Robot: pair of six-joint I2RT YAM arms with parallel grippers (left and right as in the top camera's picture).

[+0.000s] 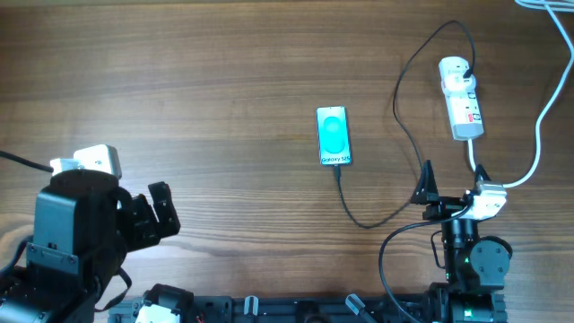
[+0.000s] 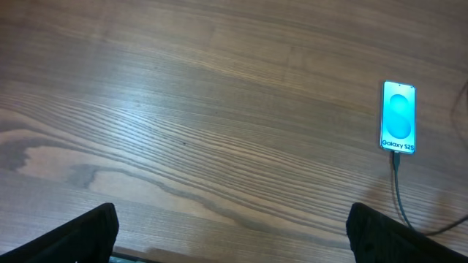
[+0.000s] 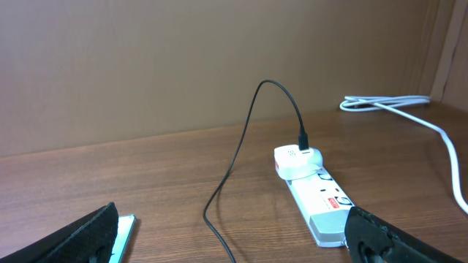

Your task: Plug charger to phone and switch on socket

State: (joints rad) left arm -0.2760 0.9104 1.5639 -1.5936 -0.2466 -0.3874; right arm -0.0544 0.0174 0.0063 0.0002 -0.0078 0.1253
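The phone (image 1: 334, 136) lies flat mid-table with its turquoise screen lit, and shows in the left wrist view (image 2: 399, 117). The thin black charger cable (image 1: 405, 135) runs from the phone's bottom edge, where its tip appears seated, in a loop to a white adapter (image 1: 457, 70) on the white power strip (image 1: 464, 112). In the right wrist view the strip (image 3: 322, 201) lies ahead right, the cable (image 3: 234, 161) ahead. My right gripper (image 1: 453, 182) (image 3: 234, 248) is open and empty, just in front of the strip. My left gripper (image 1: 164, 213) (image 2: 234, 248) is open and empty, far left of the phone.
The strip's thicker white cord (image 1: 538, 135) curves from the strip's near end past my right gripper and up the right edge to the far corner (image 3: 409, 109). The wooden table (image 1: 224, 90) carries nothing else. A wall rises behind the table's far edge.
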